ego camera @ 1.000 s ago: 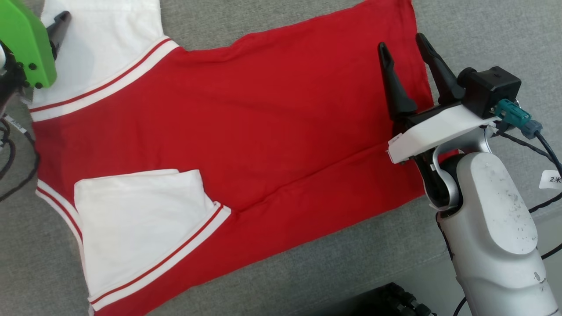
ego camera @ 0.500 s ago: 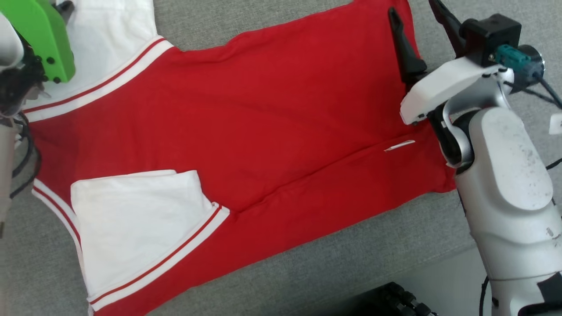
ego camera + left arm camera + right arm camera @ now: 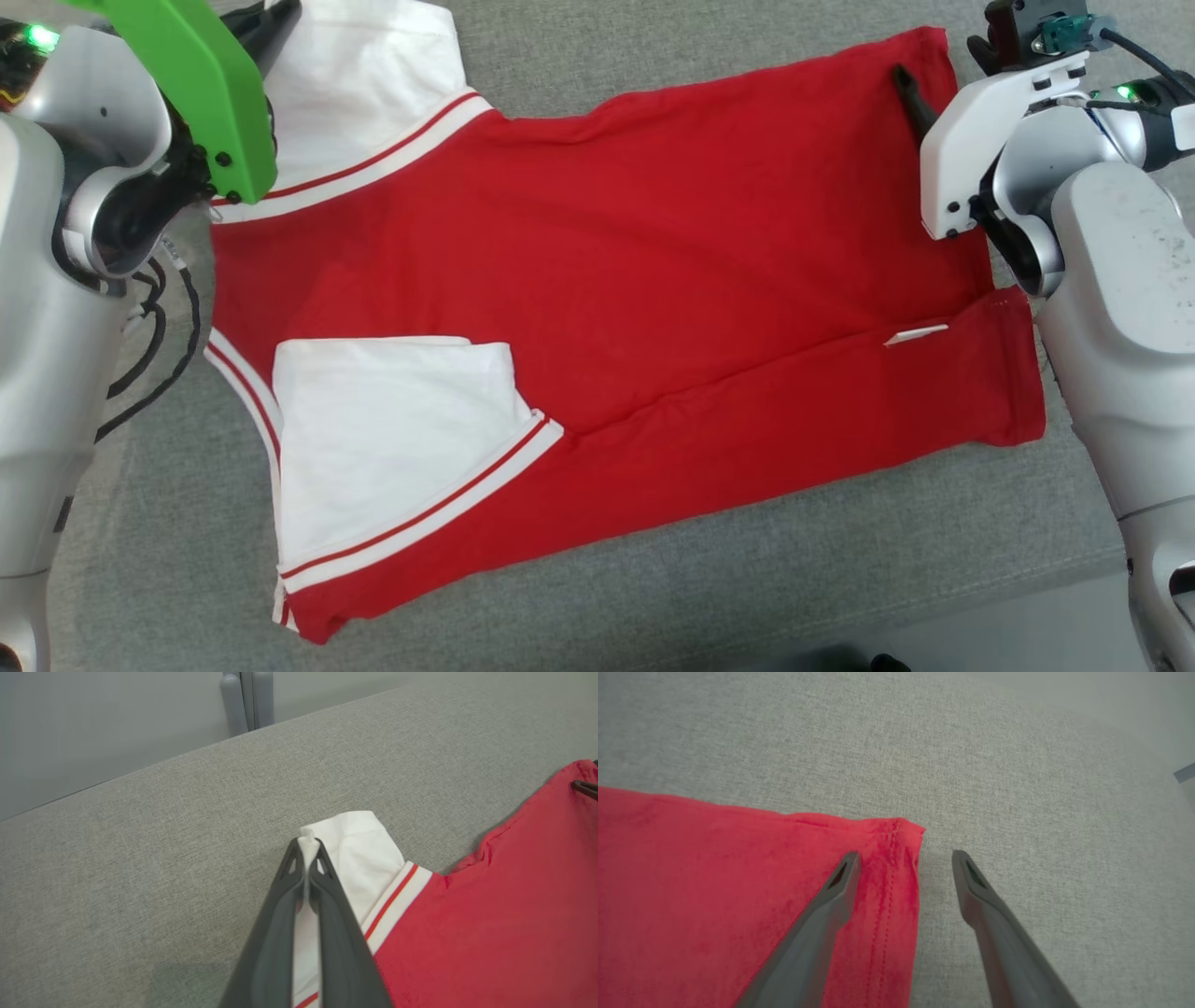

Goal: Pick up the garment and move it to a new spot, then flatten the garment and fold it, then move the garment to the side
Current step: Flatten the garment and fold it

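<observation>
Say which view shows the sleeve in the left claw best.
The left wrist view: the white sleeve lies close, its tip pinched in the shut left claw. The head view has it partly behind the green mount. The right wrist view faces the red hem.

Cannot make out any lettering, brand, number or sign, with the small white tag (image 3: 916, 334) on the red garment (image 3: 653, 233) too small to read.
</observation>
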Tool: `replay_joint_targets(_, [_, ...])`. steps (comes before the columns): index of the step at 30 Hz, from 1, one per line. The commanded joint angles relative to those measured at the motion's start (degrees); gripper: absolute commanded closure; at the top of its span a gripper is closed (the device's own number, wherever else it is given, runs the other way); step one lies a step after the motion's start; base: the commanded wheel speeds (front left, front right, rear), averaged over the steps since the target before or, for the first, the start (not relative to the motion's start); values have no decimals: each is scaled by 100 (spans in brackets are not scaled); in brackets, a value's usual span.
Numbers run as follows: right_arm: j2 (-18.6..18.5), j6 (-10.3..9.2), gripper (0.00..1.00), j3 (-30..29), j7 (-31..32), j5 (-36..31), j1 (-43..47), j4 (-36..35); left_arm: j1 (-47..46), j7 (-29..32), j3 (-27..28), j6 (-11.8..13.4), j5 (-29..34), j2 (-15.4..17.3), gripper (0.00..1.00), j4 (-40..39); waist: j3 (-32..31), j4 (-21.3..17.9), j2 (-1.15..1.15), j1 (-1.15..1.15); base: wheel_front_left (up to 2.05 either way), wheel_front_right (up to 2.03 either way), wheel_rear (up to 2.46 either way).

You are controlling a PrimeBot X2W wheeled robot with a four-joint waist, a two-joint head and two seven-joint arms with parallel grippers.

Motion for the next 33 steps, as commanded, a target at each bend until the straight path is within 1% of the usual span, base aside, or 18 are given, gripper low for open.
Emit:
replay_joint_targets(1, [-51,-8,42,25,90,137,-111,113,88,-87,-37,-24,-92,7,100,-68,-197,226,0,0,0,0,0])
replay_joint_targets(2, [-78,-8,53,40,139,197,-146,189,106,-127,-66,-24,-129,11,100,-104,-215,251,0,0,0,0,0])
replay_joint_targets(4, [-155,-8,65,14,187,307,-223,345,154,-223,-125,-24,-210,-16,100,-161,-257,311,0,0,0,0,0])
replay_joint_targets(5, [-184,-8,69,3,228,349,-256,445,167,-265,-150,-24,-243,-29,100,-184,-278,341,0,0,0,0,0])
replay_joint_targets(7, [-221,-8,74,8,248,405,-336,613,180,-339,-185,-24,-323,-36,100,-237,-298,379,0,0,0,0,0])
replay_joint_targets(9, [-250,-8,82,12,256,430,-427,774,198,-403,-216,-24,-387,-23,100,-263,-308,410,0,0,0,0,0])
replay_joint_targets(10, [-261,-8,89,23,235,440,-466,840,211,-419,-230,-25,-410,-15,100,-268,-314,420,0,0,0,0,0])
replay_joint_targets(11, [-273,-8,100,34,197,457,-507,920,225,-465,-235,-25,-423,-2,100,-266,-322,429,0,0,0,0,0])
replay_joint_targets(17, [-248,-8,100,158,-267,539,-630,1135,299,-815,-153,-25,-484,83,100,-224,-462,417,0,0,0,0,0])
replay_joint_targets(22, [-303,-8,100,342,-789,690,-445,1009,527,-1106,-62,-25,-576,206,100,-432,-695,369,0,0,0,0,0])
replay_joint_targets(27, [-438,-8,100,612,-1255,938,113,575,1222,-1429,120,8,-717,504,100,-1144,-982,319,0,0,0,0,0])
replay_joint_targets(30, [-563,-8,100,658,-1469,1083,581,207,1853,-1658,320,186,-807,725,100,-1820,-1124,314,0,0,0,0,0])
replay_joint_targets(33, [-658,-8,100,524,-1623,1188,1056,-144,2551,-1838,468,421,-845,916,100,-2473,-1246,333,0,0,0,0,0])
